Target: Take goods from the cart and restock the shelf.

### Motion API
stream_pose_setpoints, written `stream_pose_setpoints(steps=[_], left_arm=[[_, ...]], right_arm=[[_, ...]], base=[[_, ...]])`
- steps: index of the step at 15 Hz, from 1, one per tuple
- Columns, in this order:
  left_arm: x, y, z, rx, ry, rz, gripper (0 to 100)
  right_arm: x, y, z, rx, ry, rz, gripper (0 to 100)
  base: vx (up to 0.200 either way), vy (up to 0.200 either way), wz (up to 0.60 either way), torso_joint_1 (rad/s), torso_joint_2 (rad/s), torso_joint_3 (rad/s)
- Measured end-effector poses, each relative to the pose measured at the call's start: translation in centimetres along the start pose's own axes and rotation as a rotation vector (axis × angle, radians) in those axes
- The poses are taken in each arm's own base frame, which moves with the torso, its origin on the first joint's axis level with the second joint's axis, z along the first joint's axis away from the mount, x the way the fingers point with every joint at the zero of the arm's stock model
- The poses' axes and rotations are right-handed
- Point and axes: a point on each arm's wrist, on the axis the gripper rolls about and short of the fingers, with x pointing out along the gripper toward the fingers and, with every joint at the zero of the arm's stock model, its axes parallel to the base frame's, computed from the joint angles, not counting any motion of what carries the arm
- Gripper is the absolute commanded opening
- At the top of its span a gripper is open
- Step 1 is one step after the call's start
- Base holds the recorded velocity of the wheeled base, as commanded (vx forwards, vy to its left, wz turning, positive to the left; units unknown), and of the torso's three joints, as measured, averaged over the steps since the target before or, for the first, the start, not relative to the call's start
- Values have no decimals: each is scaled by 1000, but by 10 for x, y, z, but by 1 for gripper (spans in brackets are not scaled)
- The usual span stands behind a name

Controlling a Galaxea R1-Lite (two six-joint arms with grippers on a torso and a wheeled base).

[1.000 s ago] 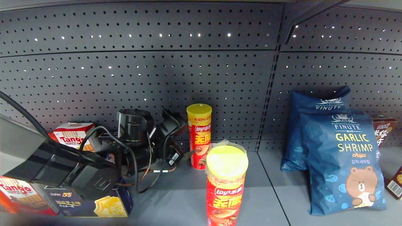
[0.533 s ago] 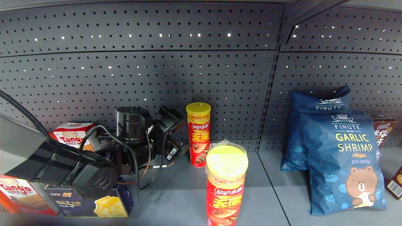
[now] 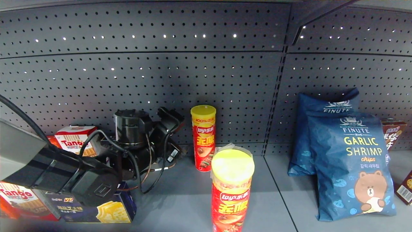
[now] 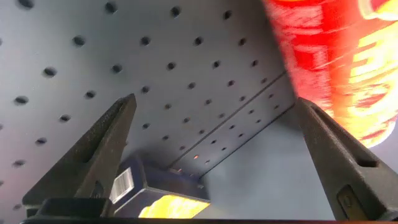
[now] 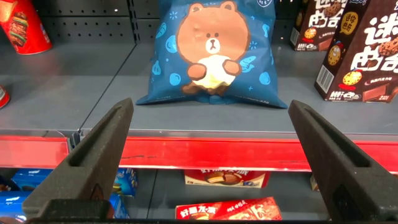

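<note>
Shelf: grey metal deck with snacks standing on it from end to end.
Back wall: dark pegboard behind all the goods.
Left arm: lies low over the shelf's left part, above the boxes, its wrist turned toward the rear can.
Chip bags: two blue bags on the right half; the front one, with a bear on it, leans upright against the one behind.
Front can: red tube with a yellow lid, upright near the shelf's front edge, about mid-shelf.
Rear can: same kind, upright close to the back wall, behind the front can and apart from it.
Wafer boxes: red and white, at the far left, one at the back and one at the front.
Cracker box: dark blue, under the left arm.
Cookie boxes: brown, at the far right beside the bags.
Left gripper: fingers spread with nothing between them; the rear can sits just beside one finger, contact unclear.
Right gripper: fingers spread and empty, in front of the shelf edge, facing the bear bag.
</note>
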Motion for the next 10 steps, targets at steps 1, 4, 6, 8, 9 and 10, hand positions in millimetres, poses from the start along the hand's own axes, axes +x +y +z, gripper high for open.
stream_pose_setpoints(steps=[1,4,6,8,9,10], left_arm=[[1,-1,-1,1,3,-2,100],[4,-6,-4,6,15,-17,100],[7,-8,-6,8,22,-22,100],[11,-12,-7,10,26,-30,100],[14,-14,-7,11,26,-33,100],[16,-15,-6,12,23,-35,100]], right_arm=[[0,0,0,0,0,0,100],[0,0,0,0,0,0,100],[0,0,0,0,0,0,100],[0,0,0,0,0,1,100],[0,0,0,0,0,1,100],[0,0,0,0,0,1,100]], base=[[0,0,0,0,0,0],[0,0,0,0,0,0],[0,0,0,0,0,0],[0,0,0,0,0,0],[0,0,0,0,0,0],[0,0,0,0,0,0]])
